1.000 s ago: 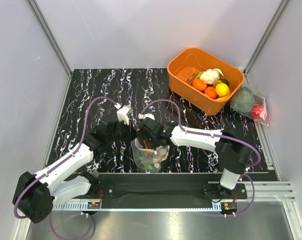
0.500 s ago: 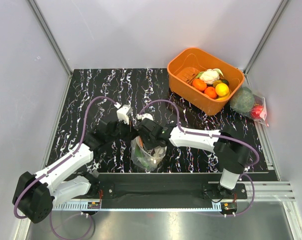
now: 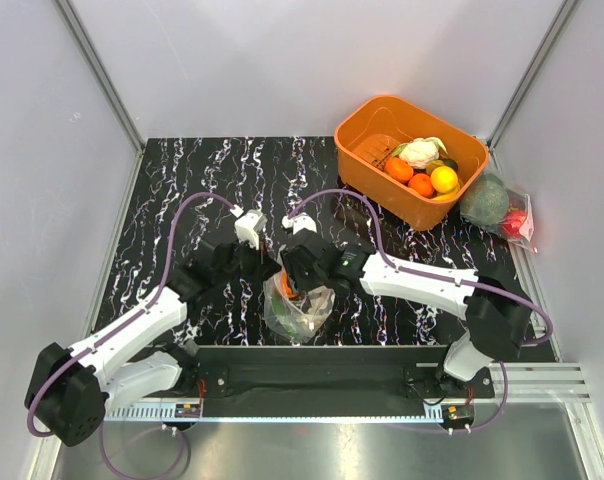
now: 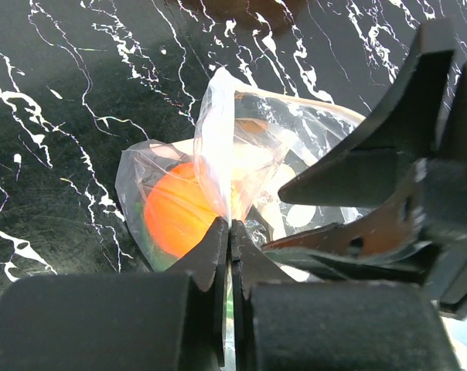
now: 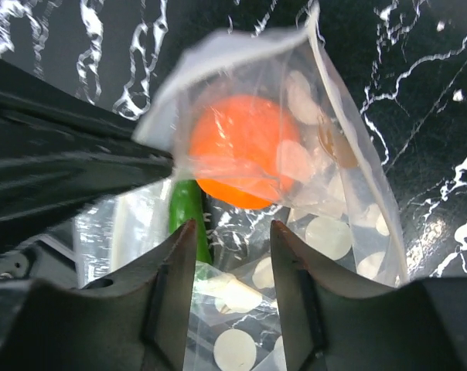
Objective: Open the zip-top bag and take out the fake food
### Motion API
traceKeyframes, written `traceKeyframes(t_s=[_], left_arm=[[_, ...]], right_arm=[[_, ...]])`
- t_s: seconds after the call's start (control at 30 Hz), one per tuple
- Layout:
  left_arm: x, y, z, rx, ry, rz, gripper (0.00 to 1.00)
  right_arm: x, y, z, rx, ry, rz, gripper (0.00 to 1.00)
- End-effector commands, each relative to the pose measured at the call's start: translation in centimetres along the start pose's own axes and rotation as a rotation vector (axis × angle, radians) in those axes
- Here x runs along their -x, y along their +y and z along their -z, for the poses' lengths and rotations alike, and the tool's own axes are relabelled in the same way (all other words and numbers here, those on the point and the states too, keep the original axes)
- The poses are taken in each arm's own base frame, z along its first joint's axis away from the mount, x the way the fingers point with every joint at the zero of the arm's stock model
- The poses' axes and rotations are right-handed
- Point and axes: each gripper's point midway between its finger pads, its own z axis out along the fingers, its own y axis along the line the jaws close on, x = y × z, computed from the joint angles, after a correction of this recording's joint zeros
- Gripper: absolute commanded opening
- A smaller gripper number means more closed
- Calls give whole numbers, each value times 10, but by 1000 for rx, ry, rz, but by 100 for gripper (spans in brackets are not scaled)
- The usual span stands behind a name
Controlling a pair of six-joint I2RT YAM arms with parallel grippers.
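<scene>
moss: Black marbled table (image 3: 182, 190), grey walls all round, and the bag (image 3: 298, 312) is at the near edge, right between the two arms. How's that thing gonna handle?

kip: Floppy and light, I'd guess. It's thin slick film, so it'll crumple rather than push. The weight is all in the toys, and the orange fruit (image 5: 245, 154) looks round enough to roll once it's out. I'd grab the lips near the mouth, one side each, not the belly.

moss: And the grippers?

kip: The left gripper (image 4: 230, 226) is pinched tight on a fold of the film, with plastic squeezed between the tips. The right gripper (image 5: 232, 228) has its fingers clearly apart, straddling the dotted edge, not clamped on anything I can see.

moss: Top view tells me none of that tbh.

kip: Yeah, from above the arms cover the mouth. The wrist views show the orange fruit pressed against the film, with a green vegetable (image 5: 185, 212) just beside it. Only the top view shows the orange bin (image 3: 374, 180), well apart at the far right.
</scene>
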Motion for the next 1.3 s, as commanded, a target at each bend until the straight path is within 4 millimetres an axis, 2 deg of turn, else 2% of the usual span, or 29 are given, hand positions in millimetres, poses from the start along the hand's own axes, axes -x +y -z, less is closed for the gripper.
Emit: traceKeyframes(t_s=[0.0, 0.1, 0.33, 0.43, 0.53, 0.7, 0.93, 1.17, 1.27], left_arm=[[19, -12, 3, -44, -58, -18, 0], [20, -11, 4, -35, -63, -18, 0], [20, -10, 4, -25, -65, -14, 0], [18, -9, 3, -27, -57, -12, 0], [18, -9, 3, -25, -56, -13, 0], [17, -4, 4, 8, -54, -3, 0], [16, 28, 8, 189, -73, 37, 0], [12, 34, 8, 220, -75, 61, 0], [8, 37, 7, 229, -63, 70, 0]], right_arm=[[3, -3, -12, -15, -45, -16, 54], [8, -1, -20, -14, -71, -18, 61], [21, 5, -27, 12, -137, 5, 70], [20, 6, -36, 15, -136, 30, 72], [17, 10, -41, 36, -135, 38, 72], [21, 17, -37, 85, -153, 48, 72], [23, 27, -22, 140, -137, 38, 72], [21, 27, -23, 146, -132, 71, 72], [28, 30, -23, 149, -141, 86, 72]])
